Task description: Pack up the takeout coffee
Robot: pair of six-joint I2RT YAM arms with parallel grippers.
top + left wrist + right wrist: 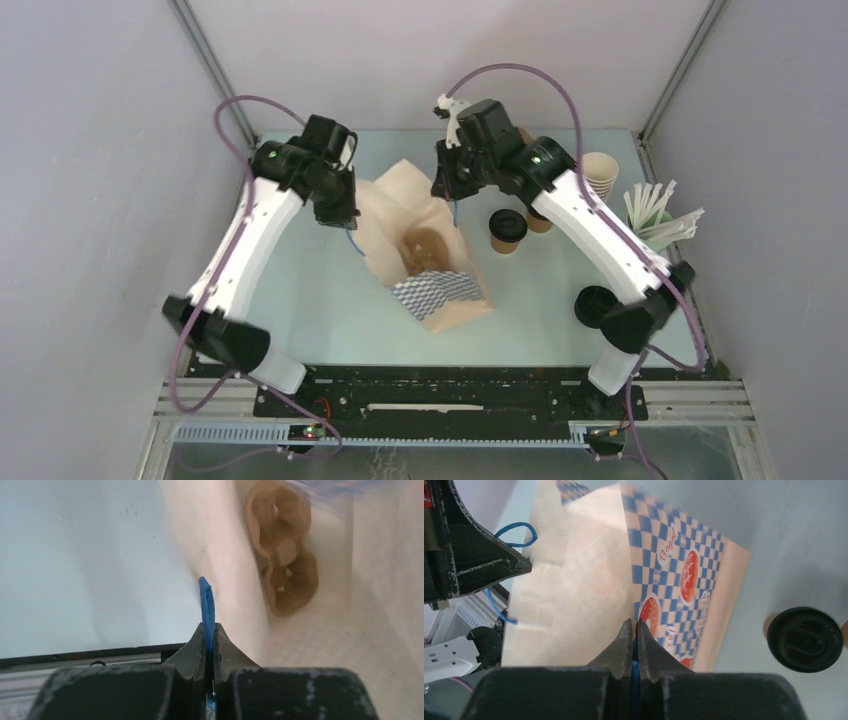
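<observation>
One takeout coffee cup [507,228] with a black lid [805,639] stands right of the paper bag [395,205]. A second brown cup [540,222] sits just behind it, mostly hidden by my right arm. The bag stands open mid-table, blue-checked print on its side [674,565]. A brown pulp cup carrier [282,550] lies at its bottom. My left gripper [209,627] is shut on the bag's blue cord handle [206,605] at the left rim. My right gripper [634,625] is shut on the other blue handle at the right rim. Both hold the mouth apart.
A stack of lidless brown cups [600,175] stands at the back right, beside a holder of white stirrers [660,215]. A loose black lid lies near my right arm's base. Grey walls close in on both sides.
</observation>
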